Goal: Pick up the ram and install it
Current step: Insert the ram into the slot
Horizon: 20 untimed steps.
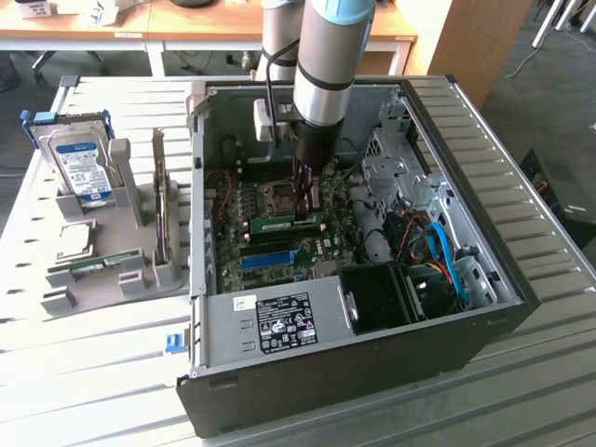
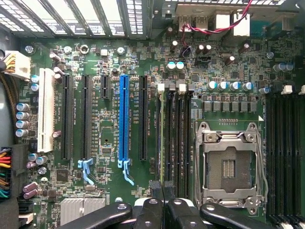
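- gripper (image 1: 306, 212) down inside the open pc case (image 1: 484, 321), roughly mid-frame in the exterior view, on the arm (image 1: 326, 56) dropping in from top center
- clenched on the ram (image 1: 279, 224): fingers (image 2: 155, 187) pinched nearly together in the wrist view, just a hairline gap btwn them
- ram sitting long-ways in a slot on the mobo (image 1: 279, 256), center of the exterior frame, just below the cpu socket (image 1: 277, 195)
- grabbed near its end on the exterior view's right, most of the stick poking out toward the exterior view's left
- can't tell if fully seated or if the latches clicked
- wrist view also got a blue slot (image 2: 124, 119) w/ black slots either side
- far left of the exterior frame: gray tray (image 1: 130, 270) on the slatted table (image 1: 521, 400)
- hdd (image 1: 82, 163) w/ blue-white label standing upright, upper left
- silver cpu chip (image 1: 74, 240) lying flat below it
- another green stick (image 1: 93, 267) lying in a groove just under that
- psu (image 1: 279, 321) w/ white label along the case's near wall, lower center
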Each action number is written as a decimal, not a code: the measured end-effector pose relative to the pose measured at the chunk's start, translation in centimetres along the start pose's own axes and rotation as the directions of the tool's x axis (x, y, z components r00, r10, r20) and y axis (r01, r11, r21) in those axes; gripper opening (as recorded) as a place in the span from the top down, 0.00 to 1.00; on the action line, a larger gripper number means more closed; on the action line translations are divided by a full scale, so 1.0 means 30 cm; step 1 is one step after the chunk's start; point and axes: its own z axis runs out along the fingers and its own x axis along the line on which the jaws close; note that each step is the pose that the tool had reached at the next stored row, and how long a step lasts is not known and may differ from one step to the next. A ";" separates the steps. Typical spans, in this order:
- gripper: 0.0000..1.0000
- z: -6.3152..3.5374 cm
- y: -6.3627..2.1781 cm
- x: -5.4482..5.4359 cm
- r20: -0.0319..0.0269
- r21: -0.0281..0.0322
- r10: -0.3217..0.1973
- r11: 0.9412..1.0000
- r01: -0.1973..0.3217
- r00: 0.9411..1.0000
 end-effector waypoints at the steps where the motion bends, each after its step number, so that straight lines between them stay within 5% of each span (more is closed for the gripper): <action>1: 0.89 0.000 0.000 0.000 0.000 0.000 0.000 1.000 0.000 1.000; 20: 0.89 0.014 0.000 -0.001 0.000 0.000 0.000 1.000 0.000 1.000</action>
